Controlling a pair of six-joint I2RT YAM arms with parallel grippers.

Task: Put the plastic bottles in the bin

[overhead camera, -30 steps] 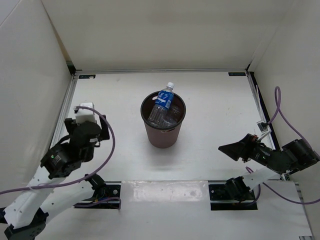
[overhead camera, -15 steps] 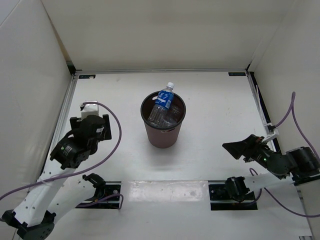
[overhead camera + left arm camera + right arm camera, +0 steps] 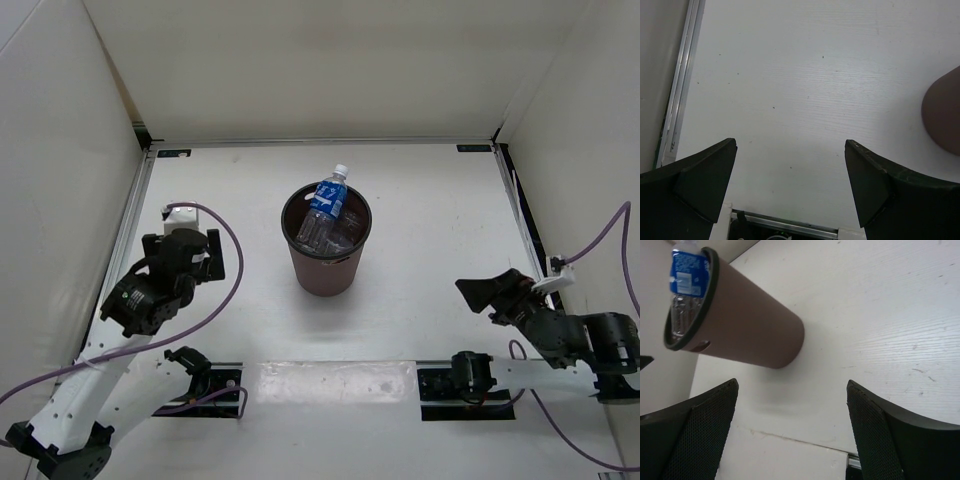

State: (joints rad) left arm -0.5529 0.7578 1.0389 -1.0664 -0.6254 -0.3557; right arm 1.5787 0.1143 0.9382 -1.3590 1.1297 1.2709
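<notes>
White walls close in the tabletop point(image 3: 430, 220) on three sides. The left fingers point(image 3: 208, 255) are spread wide and hold nothing. They point down at bare surface near the metal rail point(image 3: 680, 75) on the left. The right fingers point(image 3: 478, 292) are also spread wide and empty, and they look across the tabletop toward the bin point(image 3: 325, 275), which lies to their far left, well apart.

The bin stands upright in the middle, between the two arms; the left fingers seem a little nearer to it. Inside it leans the bottle with the blue label point(image 3: 328, 197), its long axis tilted and its white cap above the far rim. Clear bottles point(image 3: 315, 232) lie lower beside it. The orange one I cannot make out.

No bottle shows outside the bin, so I judge the task is done or nearly done. Nothing stands between the fingers and the bin.
</notes>
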